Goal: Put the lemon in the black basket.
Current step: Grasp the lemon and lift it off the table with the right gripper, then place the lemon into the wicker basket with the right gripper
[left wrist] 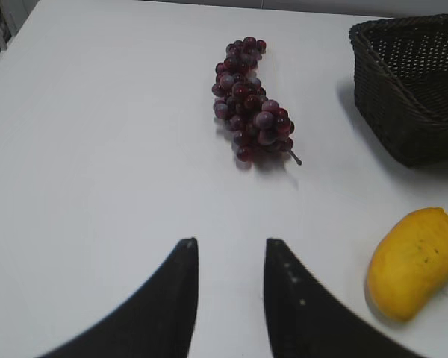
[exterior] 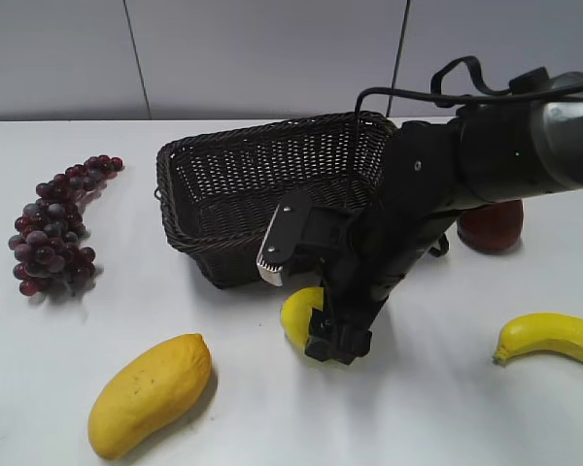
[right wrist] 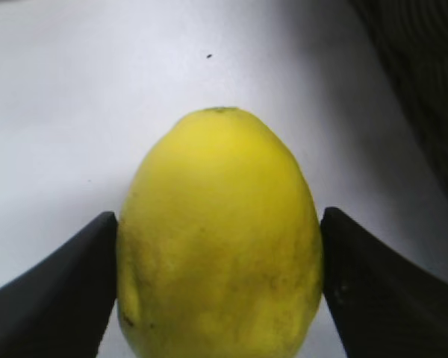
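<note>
Right wrist view gives you the clearest read: the lemon (right wrist: 220,239) sits between the two dark fingers (right wrist: 56,291) of your right gripper (right wrist: 220,257), but they are wide open, so the tool is not clamped on the fruit. White table (right wrist: 75,97) shows behind it, and a dark woven edge of the black basket (right wrist: 425,89) fills the upper right corner.

From the exterior camera, you see the right gripper (exterior: 332,342) reaching down just in front of the black basket (exterior: 272,189), with the lemon (exterior: 299,313) partly hidden behind the fingers. The lemon is low at the table surface, just beside the basket's near wall and outside it; you cannot tell whether it touches the table. A mango (exterior: 151,391) lies near the front left, a bunch of dark grapes (exterior: 58,228) lies well to the left, a banana (exterior: 554,338) lies at the right, and a red fruit (exterior: 491,228) sits behind the arm.

Your left gripper (left wrist: 230,298) hangs over bare table with its fingers apart and nothing between them. Ahead of it you see the grapes (left wrist: 252,119), the basket (left wrist: 414,86) at upper right and the mango (left wrist: 414,261) at lower right.
</note>
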{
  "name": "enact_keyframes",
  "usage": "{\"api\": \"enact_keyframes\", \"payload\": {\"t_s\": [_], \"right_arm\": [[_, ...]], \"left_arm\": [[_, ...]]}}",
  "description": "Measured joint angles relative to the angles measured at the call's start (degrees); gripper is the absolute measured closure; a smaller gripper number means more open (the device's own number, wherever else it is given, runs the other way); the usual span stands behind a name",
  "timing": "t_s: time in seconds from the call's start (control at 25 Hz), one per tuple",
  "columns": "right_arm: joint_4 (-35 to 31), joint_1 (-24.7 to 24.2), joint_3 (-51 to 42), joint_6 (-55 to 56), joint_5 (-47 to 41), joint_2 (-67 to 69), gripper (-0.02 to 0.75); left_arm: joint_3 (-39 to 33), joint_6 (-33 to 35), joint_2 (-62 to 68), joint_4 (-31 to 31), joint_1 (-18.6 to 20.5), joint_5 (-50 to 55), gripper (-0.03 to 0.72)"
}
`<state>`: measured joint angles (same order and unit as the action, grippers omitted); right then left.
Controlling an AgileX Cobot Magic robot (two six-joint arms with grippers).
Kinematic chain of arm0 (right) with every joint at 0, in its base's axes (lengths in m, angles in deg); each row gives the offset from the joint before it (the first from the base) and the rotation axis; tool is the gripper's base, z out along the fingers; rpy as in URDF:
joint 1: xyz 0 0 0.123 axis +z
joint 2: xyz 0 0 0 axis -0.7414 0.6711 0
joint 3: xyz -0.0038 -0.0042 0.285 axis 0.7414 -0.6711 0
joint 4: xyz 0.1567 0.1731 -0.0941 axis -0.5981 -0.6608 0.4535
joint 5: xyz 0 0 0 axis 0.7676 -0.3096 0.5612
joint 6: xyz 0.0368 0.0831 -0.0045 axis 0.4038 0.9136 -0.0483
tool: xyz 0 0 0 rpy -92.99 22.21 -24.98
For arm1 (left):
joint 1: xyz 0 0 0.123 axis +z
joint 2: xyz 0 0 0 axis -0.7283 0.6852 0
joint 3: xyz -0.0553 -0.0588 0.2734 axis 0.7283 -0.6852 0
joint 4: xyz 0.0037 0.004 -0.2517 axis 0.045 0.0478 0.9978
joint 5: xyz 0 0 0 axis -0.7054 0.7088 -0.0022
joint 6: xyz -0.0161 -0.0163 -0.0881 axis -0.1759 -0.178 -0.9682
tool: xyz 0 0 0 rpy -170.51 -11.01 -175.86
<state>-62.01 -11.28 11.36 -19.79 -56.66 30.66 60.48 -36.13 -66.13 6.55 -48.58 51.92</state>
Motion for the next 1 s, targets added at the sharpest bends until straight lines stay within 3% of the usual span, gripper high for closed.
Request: {"api": "enact_keyframes", "payload": {"t_s": [0.4,0.68,1.0], "right_arm": [[0.1,0.0,0.1,-0.1,-1.9,0.1,0.136],[0.5,0.0,0.1,0.4,-7.3,-12.4,0.138],[7.1,-0.8,2.9,11.6,2.7,-19.6,0.138]], "left_arm": [[0.0,0.0,0.0,0.0,0.0,0.0,0.449],[0.0,0.0,0.0,0.0,0.0,0.0,0.449],[0.0,0.0,0.0,0.0,0.0,0.0,0.449]]}}
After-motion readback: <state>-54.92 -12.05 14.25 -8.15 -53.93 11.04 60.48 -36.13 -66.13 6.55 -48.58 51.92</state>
